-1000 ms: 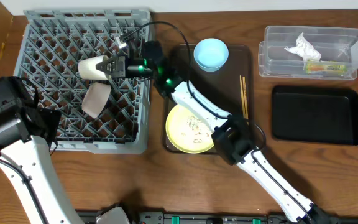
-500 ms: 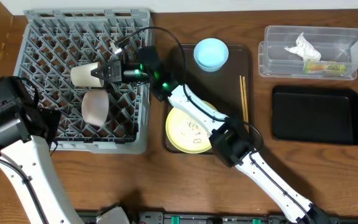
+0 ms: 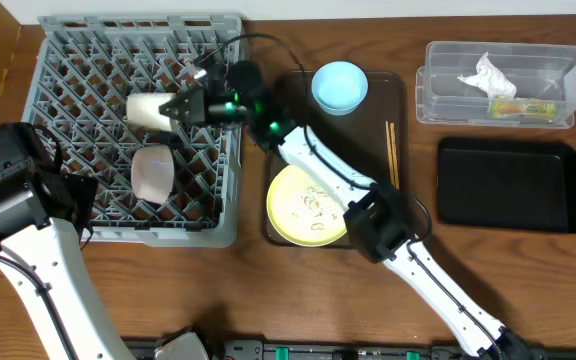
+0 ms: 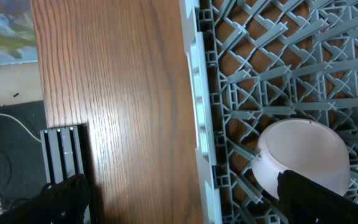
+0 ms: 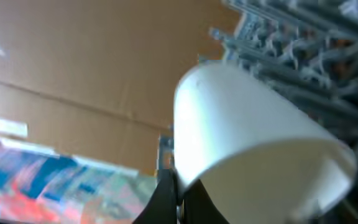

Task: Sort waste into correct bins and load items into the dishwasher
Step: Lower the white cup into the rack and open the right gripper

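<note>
My right gripper (image 3: 175, 107) is shut on the rim of the white cup (image 3: 148, 108) and holds it on its side over the grey dish rack (image 3: 78, 60). The right wrist view shows the fingers (image 5: 178, 193) pinching the cup (image 5: 253, 137). A white bowl (image 3: 153, 172) lies in the rack and also shows in the left wrist view (image 4: 300, 152). My left gripper (image 4: 185, 205) is open and empty over the rack's left edge. The yellow plate (image 3: 308, 205) carries rice grains. The blue bowl (image 3: 339, 86) and chopsticks (image 3: 391, 150) lie on the brown tray.
The clear tub (image 3: 438, 95) at the back right holds the napkin (image 3: 488, 73) and the wrapper (image 3: 521, 105). The black tray (image 3: 508, 185) lies in front of it. The brown serving tray (image 3: 280, 100) sits beside the rack.
My right gripper swung the cup left over the rack, then back right to about where it was. The white bowl settled slightly toward the front. The left arm has not moved.
</note>
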Robot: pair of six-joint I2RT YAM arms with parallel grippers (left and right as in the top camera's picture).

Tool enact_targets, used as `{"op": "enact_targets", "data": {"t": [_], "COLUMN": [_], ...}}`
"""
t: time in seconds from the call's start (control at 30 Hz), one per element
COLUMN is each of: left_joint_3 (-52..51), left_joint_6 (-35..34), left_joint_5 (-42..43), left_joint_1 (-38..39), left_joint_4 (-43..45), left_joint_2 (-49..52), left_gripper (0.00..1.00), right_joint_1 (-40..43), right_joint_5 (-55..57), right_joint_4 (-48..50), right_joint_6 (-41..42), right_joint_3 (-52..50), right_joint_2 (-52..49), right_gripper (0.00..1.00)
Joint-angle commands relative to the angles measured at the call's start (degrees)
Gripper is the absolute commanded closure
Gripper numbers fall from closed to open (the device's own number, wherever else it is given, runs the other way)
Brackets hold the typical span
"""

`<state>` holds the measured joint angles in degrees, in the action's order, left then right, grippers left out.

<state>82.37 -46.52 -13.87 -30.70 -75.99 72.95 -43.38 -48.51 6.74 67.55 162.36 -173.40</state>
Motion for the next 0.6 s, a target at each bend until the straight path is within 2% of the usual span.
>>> {"op": "enact_targets", "data": {"t": [0.0,0.3,0.43,0.5,0.53,0.57], "left_joint_3": [0.57,0.57,0.57,0.57,0.57,0.57], "left_joint_6": [-0.31,-0.31,-0.31,-0.31,-0.31,-0.31], "left_joint_5": [-0.52,-0.52,-0.52,-0.52,-0.52,-0.52], "left_joint_1": [-0.26,-0.26,-0.26,-0.26,-0.26,-0.26], "left_joint_4": [-0.09,-0.07,-0.09,-0.07,-0.09,-0.09], "left_joint_2": [-0.37,-0.37,-0.37,-0.37,-0.37,-0.37], "left_gripper": [0.02,0.02,0.02,0.02,0.02,0.02], "right_joint_1": [1.03,2.25,3.41,4.28,5.01,5.42], "right_joint_5": [1.31,5.70,8.22,8.20,8.20,8.20], "right_joint_4": [-4.15,-20.76,-28.76,-31.52,-33.62,-34.86], "right_joint_6": [-3.82,-15.19,-19.37,-20.74,-21.40,-21.51], "right_joint_3": [-0.72,-0.72,-0.72,-0.72,-0.72,-0.72], "right_joint_2": [0.48,8.20,13.60,16.11,18.10,19.15], "right_gripper": [0.95,0.89,0.81,0.67,0.57,0.54]}}
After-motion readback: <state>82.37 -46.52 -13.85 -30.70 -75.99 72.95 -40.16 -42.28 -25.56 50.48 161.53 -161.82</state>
